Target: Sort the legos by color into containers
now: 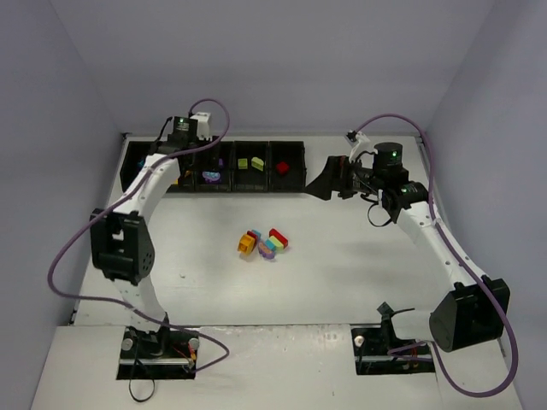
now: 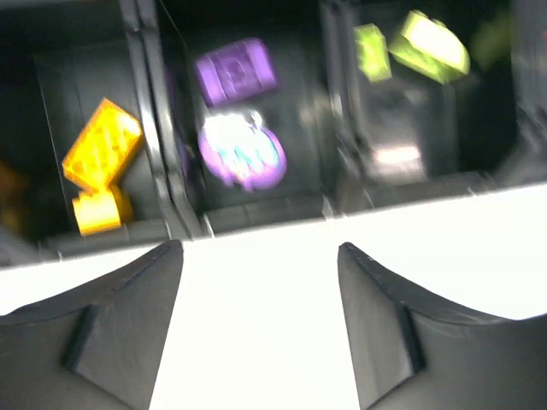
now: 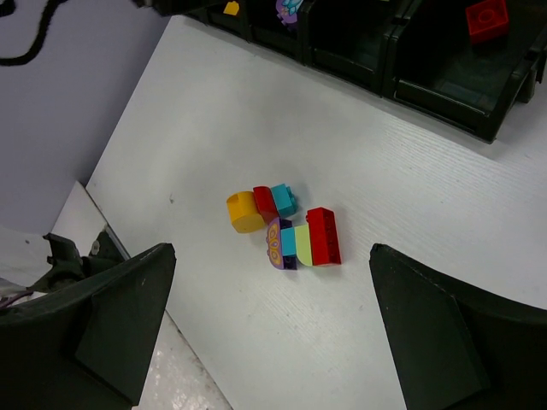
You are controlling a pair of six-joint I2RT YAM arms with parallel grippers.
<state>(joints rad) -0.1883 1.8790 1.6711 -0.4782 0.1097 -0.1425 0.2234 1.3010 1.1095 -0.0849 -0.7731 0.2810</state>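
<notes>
While my left claw hangs spread and empty over the containers at upper left, purple bricks inside, my right claw gapes wide and empty; unsorted legos cluster mid-frame on the counter.

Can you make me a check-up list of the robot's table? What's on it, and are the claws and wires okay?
Surface: white table with one pile of bricks in the middle.
Job's things: loose legos clumped mid-table, in orange, red, teal, purple and lime; containers in a row at the far edge, holding orange bricks, purple bricks, lime bricks and a red brick, each colour in its own bin.
Clutter: nothing seen.
Grippers: left gripper by the bins' front edge, jaws open, empty; right gripper up over the table, jaws open, empty.
Cables: purple cables loop along both arms, away from the bricks.
Surroundings: plain walls on three sides.
</notes>
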